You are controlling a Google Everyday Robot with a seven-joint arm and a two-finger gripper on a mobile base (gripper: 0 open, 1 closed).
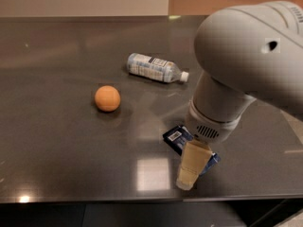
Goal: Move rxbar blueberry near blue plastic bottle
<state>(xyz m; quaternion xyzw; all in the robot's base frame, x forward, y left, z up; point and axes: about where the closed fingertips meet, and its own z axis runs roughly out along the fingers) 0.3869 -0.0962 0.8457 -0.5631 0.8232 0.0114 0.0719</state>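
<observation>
The rxbar blueberry [176, 137] lies flat on the dark table near the front edge, a navy wrapper with a white patch at its left end. Its middle is covered by my gripper [190, 167], which hangs right over it with beige fingers pointing down. Only the bar's two ends show. The blue plastic bottle [154, 67] lies on its side farther back and to the left, white cap pointing right, well apart from the bar.
An orange ball [107, 98] sits on the table [57, 141] left of the bar. My large grey arm [246, 60] fills the right side of the view. The table's front edge runs just below the gripper.
</observation>
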